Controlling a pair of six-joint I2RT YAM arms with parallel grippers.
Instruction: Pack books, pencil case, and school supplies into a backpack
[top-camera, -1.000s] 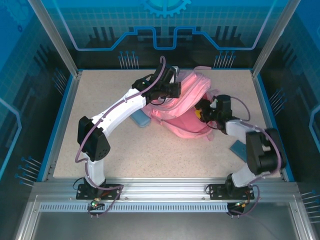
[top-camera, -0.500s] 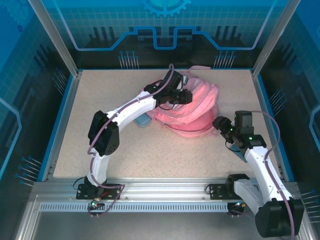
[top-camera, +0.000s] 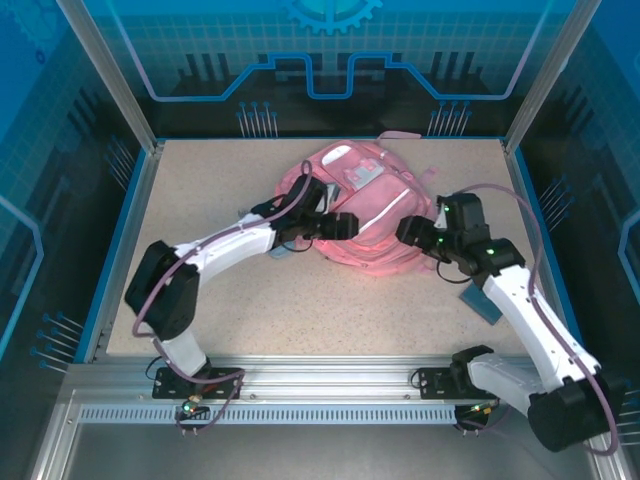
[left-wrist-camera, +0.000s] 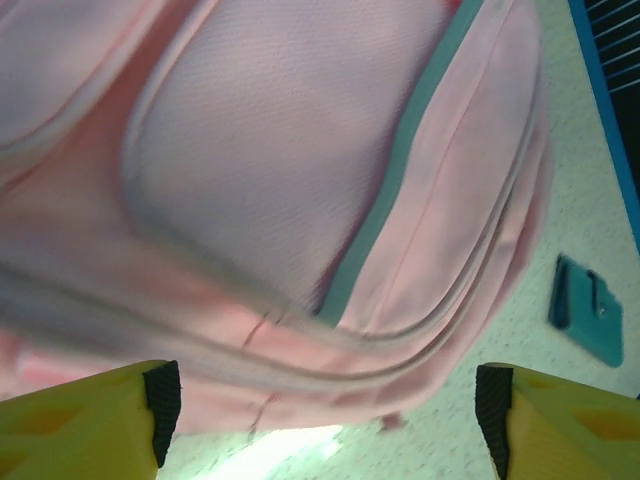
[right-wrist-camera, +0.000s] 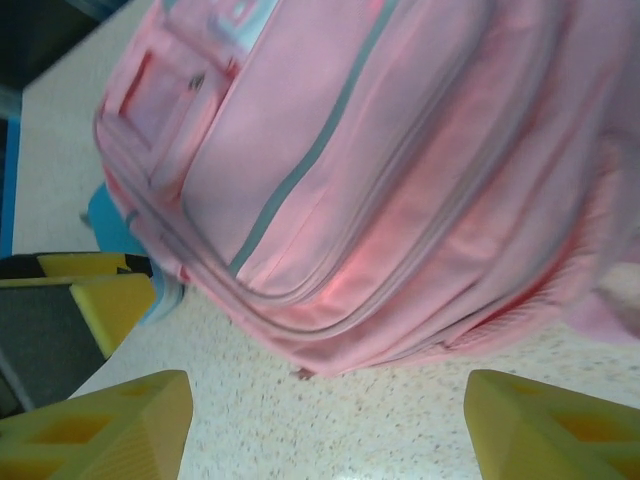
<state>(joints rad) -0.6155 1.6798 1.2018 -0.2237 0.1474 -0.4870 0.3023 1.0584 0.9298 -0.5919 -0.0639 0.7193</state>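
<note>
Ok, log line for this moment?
backpack: flat on table, front up | left gripper: open, empty, beside backpack | right gripper: open, empty, beside backpack

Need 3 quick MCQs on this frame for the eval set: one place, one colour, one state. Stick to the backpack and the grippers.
1. Where does the backpack lie?
A) at the near edge by the arm bases
B) mid-table, between the left gripper and the right gripper
C) up on the metal frame

2. What colour is the backpack?
A) green
B) black
C) pink

3. How is the left gripper?
A) open, nothing between its fingers
B) shut on a strap
C) shut on a book

Key: 1B, the top view shows a gripper at either side of it; 2C, pink fabric in every view; 3A, the left wrist view shows the yellow fingers wide apart, gripping nothing.
</note>
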